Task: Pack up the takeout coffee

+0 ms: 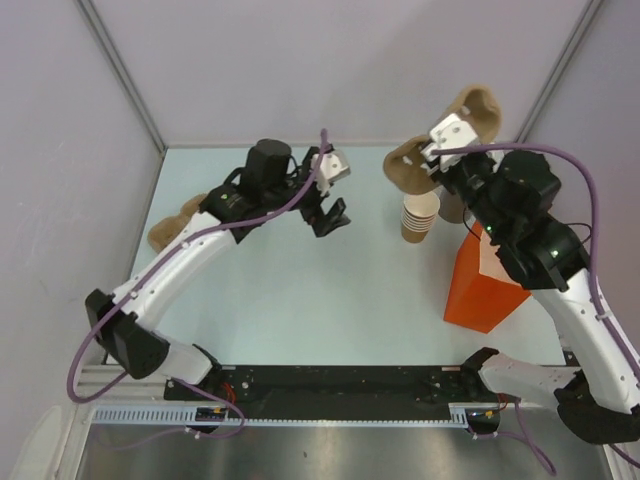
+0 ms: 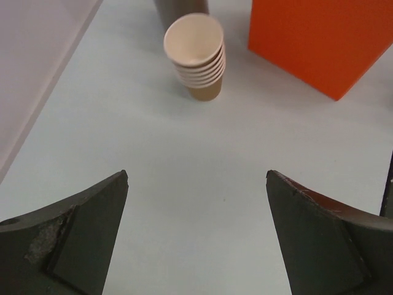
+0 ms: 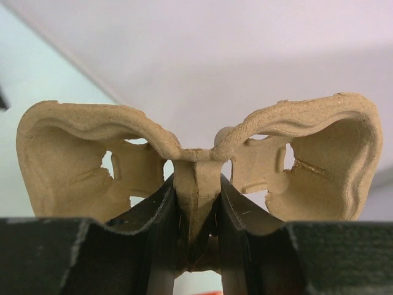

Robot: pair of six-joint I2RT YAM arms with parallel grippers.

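My right gripper [image 1: 437,150] is shut on the centre ridge of a tan moulded-pulp two-cup carrier [image 1: 408,168] and holds it in the air at the back right, above a stack of tan paper cups [image 1: 420,216]. In the right wrist view the carrier [image 3: 67,160] spreads to both sides of my gripper [image 3: 196,184]. My left gripper [image 1: 330,215] is open and empty over the bare table, its gripper [image 2: 196,178] facing the cup stack [image 2: 198,58]. A single cup and a black lid are out of view.
An orange box [image 1: 485,285] stands on the right, and also shows in the left wrist view [image 2: 319,40]. A second pulp carrier [image 1: 175,225] lies at the left, partly under my left arm. A dark cylinder [image 2: 181,6] stands behind the cup stack.
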